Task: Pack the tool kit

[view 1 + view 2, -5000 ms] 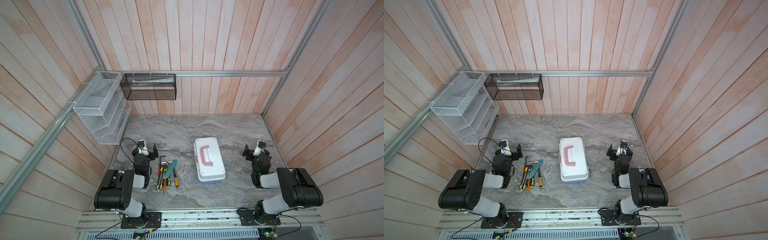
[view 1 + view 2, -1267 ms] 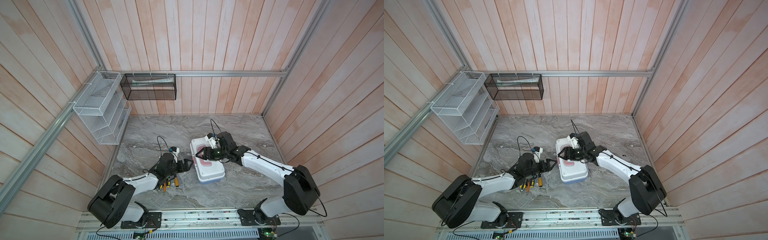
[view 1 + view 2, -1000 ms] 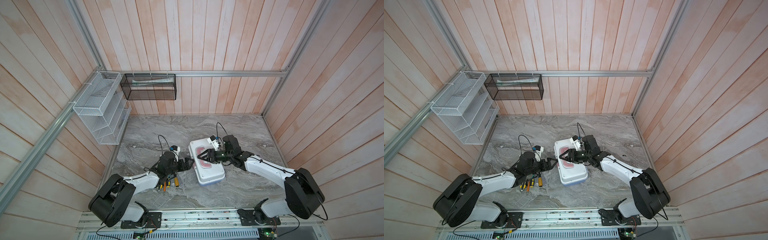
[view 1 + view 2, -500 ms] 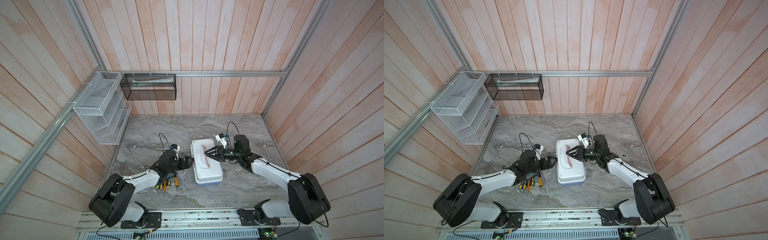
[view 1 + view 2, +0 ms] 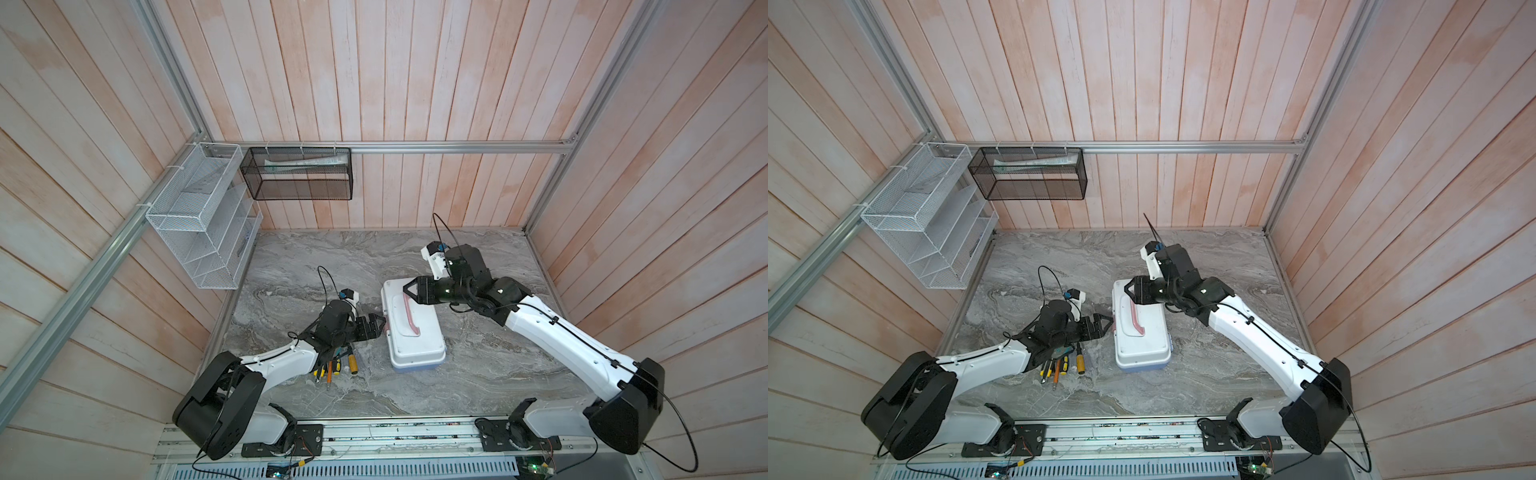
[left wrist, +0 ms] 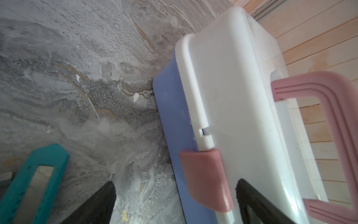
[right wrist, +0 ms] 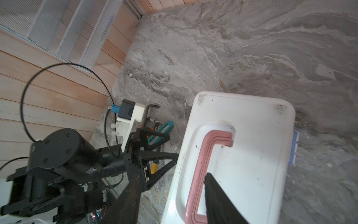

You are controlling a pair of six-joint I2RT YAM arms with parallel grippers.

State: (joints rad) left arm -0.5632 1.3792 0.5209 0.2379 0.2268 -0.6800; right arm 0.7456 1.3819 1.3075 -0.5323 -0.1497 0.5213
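Note:
The tool kit's box (image 5: 415,345) (image 5: 1142,340) lies shut on the marble, white lid on a blue base (image 6: 174,116). Its pink handle (image 5: 409,311) (image 7: 201,161) stands raised. My right gripper (image 5: 409,289) (image 5: 1129,291) (image 7: 174,176) is open at the handle's far end; both fingers are above the handle, neither inside the loop. My left gripper (image 5: 380,326) (image 5: 1106,322) (image 6: 175,182) is open, its jaws either side of the pink latch (image 6: 205,178). Loose hand tools (image 5: 336,365) (image 5: 1061,365) lie under the left arm, among them a teal knife (image 6: 33,184) (image 7: 164,128).
A white mesh rack (image 5: 203,216) hangs on the left wall and a black mesh basket (image 5: 299,172) on the back wall. Hex keys (image 7: 151,107) lie beside the left wrist camera. Wooden walls close in three sides of the marble top (image 5: 332,257).
My right gripper has moved in and up over the lid's far end, and the pink handle has come up from flat to standing. The left gripper has moved across to the latch.

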